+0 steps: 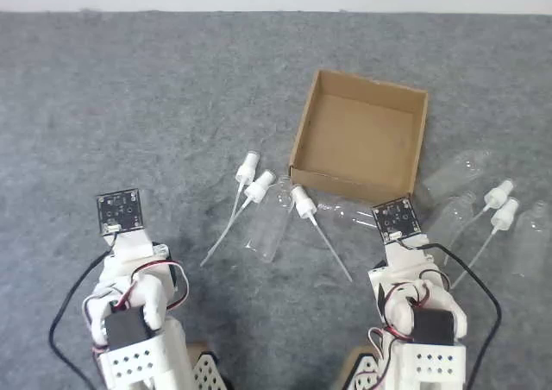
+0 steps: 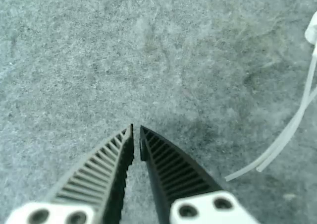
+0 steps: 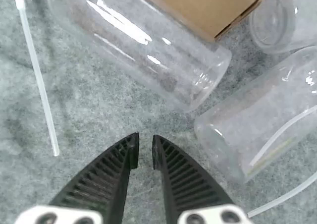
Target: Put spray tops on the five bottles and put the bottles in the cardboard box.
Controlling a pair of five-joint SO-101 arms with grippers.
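Note:
An open cardboard box (image 1: 362,135) sits in the middle of the grey carpet. Three white spray tops (image 1: 260,183) with long tubes lie left of and in front of it, beside a clear bottle (image 1: 269,219). Another bottle (image 1: 349,216) lies along the box's front wall. Three more bottles (image 1: 455,174) and two spray tops (image 1: 503,210) lie on the right. My left gripper (image 2: 136,131) is shut over bare carpet, with tubes (image 2: 292,130) off to one side. My right gripper (image 3: 145,140) is shut, empty, just short of two bottles (image 3: 143,40) and the box corner (image 3: 208,6).
Both arms rest at the near edge, the left arm (image 1: 129,308) and the right arm (image 1: 418,317). Carpet (image 1: 129,105) stretches wide to the left and behind the box. A spray top's tube (image 3: 37,80) lies close to my right gripper.

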